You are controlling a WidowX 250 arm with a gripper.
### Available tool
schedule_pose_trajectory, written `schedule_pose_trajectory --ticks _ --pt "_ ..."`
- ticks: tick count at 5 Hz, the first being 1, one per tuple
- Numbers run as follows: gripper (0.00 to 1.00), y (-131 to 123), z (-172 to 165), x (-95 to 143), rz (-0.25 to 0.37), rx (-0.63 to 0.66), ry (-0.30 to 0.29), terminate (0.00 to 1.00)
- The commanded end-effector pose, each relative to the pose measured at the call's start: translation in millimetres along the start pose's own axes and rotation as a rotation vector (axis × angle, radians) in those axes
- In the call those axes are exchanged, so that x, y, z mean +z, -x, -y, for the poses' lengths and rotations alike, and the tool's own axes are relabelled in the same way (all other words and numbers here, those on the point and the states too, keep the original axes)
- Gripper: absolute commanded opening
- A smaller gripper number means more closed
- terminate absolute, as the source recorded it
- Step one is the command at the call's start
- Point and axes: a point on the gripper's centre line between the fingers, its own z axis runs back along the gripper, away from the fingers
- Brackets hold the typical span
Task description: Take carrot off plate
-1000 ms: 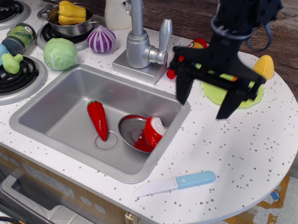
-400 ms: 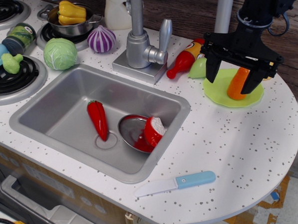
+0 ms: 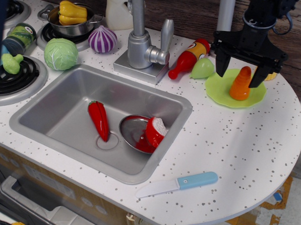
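The orange carrot (image 3: 240,83) stands on the lime-green plate (image 3: 220,90) at the right of the counter, its narrow end up. My black gripper (image 3: 240,71) hangs over the plate with its jaws open, one finger (image 3: 221,63) left of the carrot and the other (image 3: 259,71) to its right. The fingers straddle the carrot's top without closing on it. The yellow corn cob is mostly hidden behind the gripper.
A red ketchup-like bottle (image 3: 188,59) and a green pear (image 3: 202,68) lie just left of the plate. The sink (image 3: 64,109) holds a red pepper (image 3: 99,119) and a steel bowl (image 3: 134,133). A blue-handled knife (image 3: 177,184) lies near the front edge. The faucet (image 3: 139,40) stands behind the sink.
My gripper swung from in front of the plate to over it, uncovering the carrot, and now sits slightly higher and farther back, with its fingers on either side of the carrot's top.
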Motion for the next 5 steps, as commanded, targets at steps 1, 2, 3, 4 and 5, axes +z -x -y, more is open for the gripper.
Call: schedule_pose_trajectory --ticks 1,2,3,4,5 --pt "1.00 -24.4 -4.1 15.6 0.114 -0.017 0.035 0.00" --pt "0.00 -24.0 -2.9 12.0 0.124 -0.003 0.023 0.00" --pt "0.00 -22.2 -1.6 11.1 0.128 0.002 0.016 0.00" --pt "0.00 -21.5 -0.4 10.7 0.128 0.000 0.011 0.00" --pt "0.00 -22.1 -0.7 11.5 0.130 -0.011 0.017 0.00"
